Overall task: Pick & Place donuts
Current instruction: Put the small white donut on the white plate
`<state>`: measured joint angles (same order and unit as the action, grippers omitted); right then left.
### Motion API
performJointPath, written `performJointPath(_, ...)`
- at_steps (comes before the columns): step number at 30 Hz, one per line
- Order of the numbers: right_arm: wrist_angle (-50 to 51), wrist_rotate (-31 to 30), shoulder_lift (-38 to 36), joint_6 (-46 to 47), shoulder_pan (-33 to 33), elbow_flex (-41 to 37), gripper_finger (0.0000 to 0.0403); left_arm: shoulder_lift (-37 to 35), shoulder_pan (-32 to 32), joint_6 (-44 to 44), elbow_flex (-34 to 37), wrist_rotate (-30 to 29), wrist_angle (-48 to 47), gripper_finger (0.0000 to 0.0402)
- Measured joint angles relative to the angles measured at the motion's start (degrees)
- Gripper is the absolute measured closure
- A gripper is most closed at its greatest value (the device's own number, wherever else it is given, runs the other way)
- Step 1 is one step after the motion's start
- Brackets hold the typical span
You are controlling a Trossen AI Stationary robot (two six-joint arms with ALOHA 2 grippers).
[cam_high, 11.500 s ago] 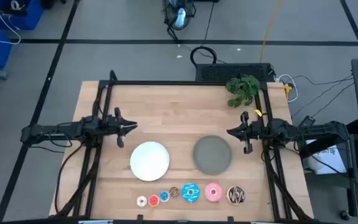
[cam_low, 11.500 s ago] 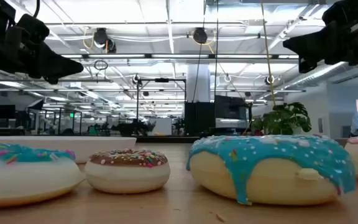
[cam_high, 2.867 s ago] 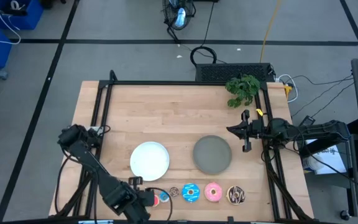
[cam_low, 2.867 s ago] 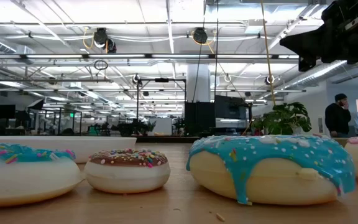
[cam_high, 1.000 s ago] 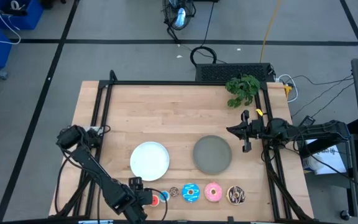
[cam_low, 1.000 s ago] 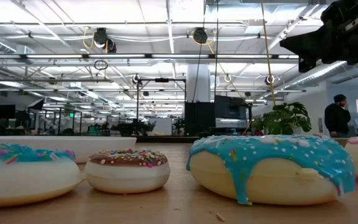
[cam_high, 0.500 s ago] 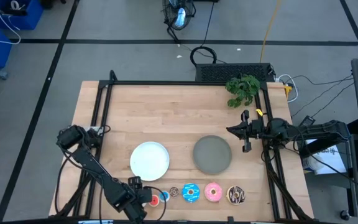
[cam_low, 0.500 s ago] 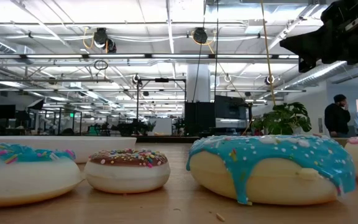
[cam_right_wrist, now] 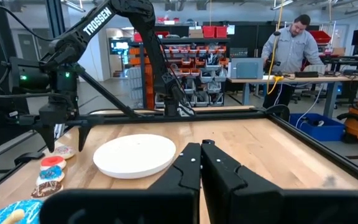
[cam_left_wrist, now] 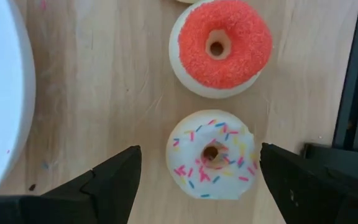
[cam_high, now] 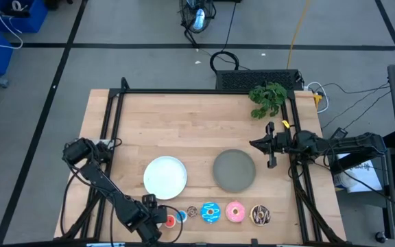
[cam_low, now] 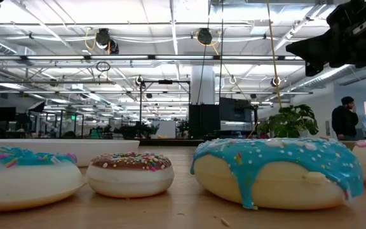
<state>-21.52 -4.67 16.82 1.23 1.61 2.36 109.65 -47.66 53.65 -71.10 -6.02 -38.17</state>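
White-pink donut (cam_left_wrist: 211, 155) sits low centre between wide-open, empty left gripper (cam_left_wrist: 197, 180) fingers; red donut (cam_left_wrist: 220, 46) just above risks a nudge.

The right gripper (cam_right_wrist: 201, 163) has its fingers pressed together. Past them a white plate (cam_right_wrist: 135, 155) lies on the table (cam_right_wrist: 253, 140). Beside the plate, the left gripper (cam_right_wrist: 66, 138) hangs with spread fingers over small donuts (cam_right_wrist: 50, 167). A person (cam_right_wrist: 292, 46) stands at a bench behind.
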Motion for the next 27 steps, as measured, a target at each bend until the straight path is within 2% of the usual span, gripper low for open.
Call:
performJointPath(6,0.0,0.0,0.0,0.0,0.0,0.0,0.0403,0.5,-0.1,-1.4,0.6,-1.2,2.1,0.0076)
performJointPath(13,0.1,0.0,0.0,0.0,0.0,0.0,0.0403,3.7,0.0,-2.5,0.3,1.1,3.6,0.0076)
performJointPath(19,0.0,0.0,0.0,-0.3,0.0,0.0,0.0403,3.7,0.0,-2.5,0.3,1.2,3.2,0.0077)
performJointPath(22,0.0,-0.1,0.0,-0.4,0.0,0.0,0.0403,3.7,0.0,-2.5,0.4,1.3,2.7,0.0094)
performJointPath(27,-0.1,-0.2,0.0,-0.4,0.0,0.0,0.0403,3.8,0.1,-1.9,0.3,1.0,1.9,0.0151)
